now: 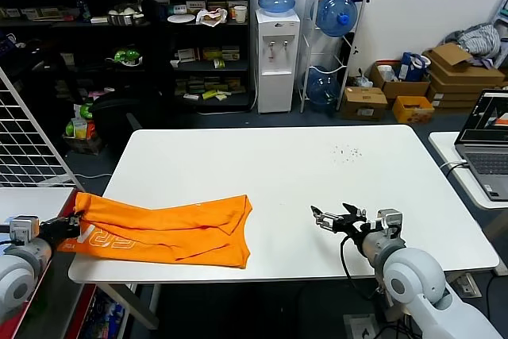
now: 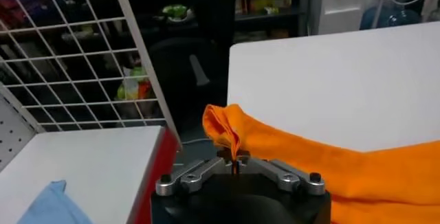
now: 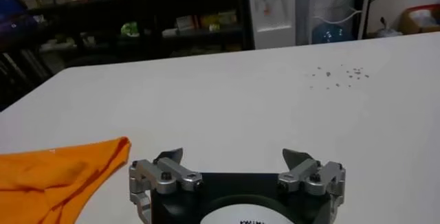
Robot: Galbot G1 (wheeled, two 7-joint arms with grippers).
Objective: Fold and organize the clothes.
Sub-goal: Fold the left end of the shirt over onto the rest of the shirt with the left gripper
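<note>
Left tool (image 1: 70,225) low at the tabletop's near left corner, forearm reaching in from the left edge, fingers (image 2: 234,158) pinched together on a bunched corner of the orange T-shirt (image 1: 171,230). Right tool (image 1: 327,218) hovering just above the tabletop near its front right edge, well apart from the cloth, wrist level, fingers (image 3: 170,157) spread wide and holding nothing.

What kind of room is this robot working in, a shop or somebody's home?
Probably an office or lab storeroom rather than a home: a water dispenser with spare water bottles stands by the wall, dark shelves hold assorted goods, and cardboard boxes are stacked behind the white table.
</note>
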